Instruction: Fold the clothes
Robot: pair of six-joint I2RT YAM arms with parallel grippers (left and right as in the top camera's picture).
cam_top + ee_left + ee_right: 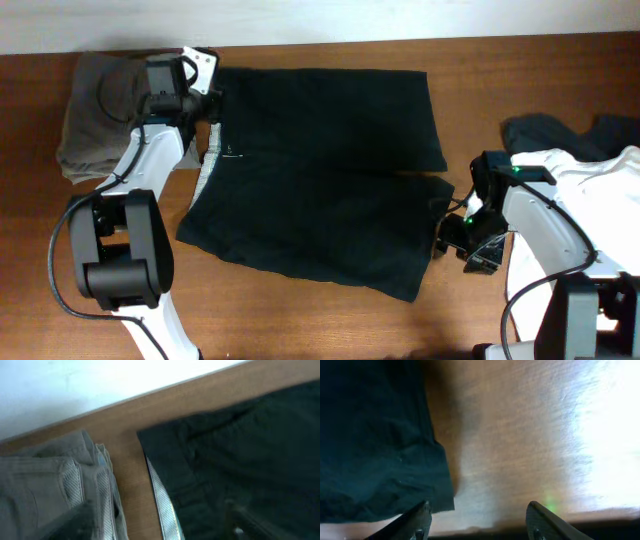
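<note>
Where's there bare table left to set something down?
The table is bare along its near edge in front of the shorts, and at the back between the shorts and the dark pile. The left end is crowded: folded garment, left arm.

An overhead camera is looking straight down on the whole surface [300, 322], while each wrist camera is peering down from close by, sharing with it opposite edges of the black shorts [320, 170].

Soft wrist-view blur, glare at right
</note>
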